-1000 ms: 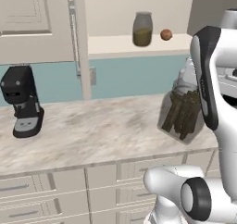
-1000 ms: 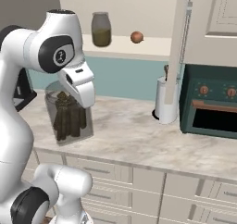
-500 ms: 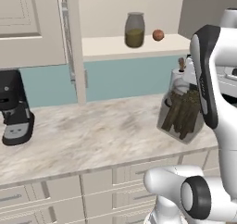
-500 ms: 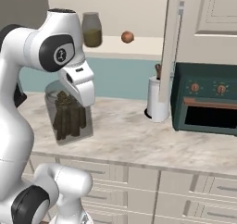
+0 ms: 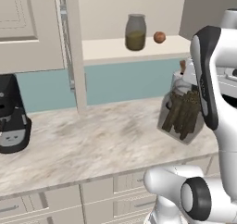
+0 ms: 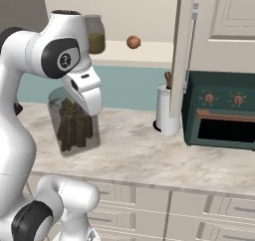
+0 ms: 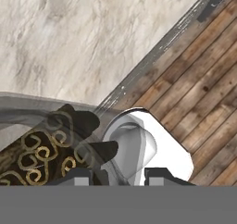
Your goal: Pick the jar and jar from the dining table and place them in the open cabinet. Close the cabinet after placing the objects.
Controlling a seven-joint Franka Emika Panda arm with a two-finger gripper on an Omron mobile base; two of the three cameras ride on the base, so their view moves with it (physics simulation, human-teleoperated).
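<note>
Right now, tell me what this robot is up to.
The arm is carrying the big jar of brown sticks, gripped at its rim and held above the counter in front of the open cabinet. The small jar with green contents already stands on the cabinet shelf, next to a small ball. The cabinet doors are open, so one jar is yet to go in and the closing is not done.

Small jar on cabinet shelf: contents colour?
Olive-green, in the small jar; clearest in left base view.
</note>
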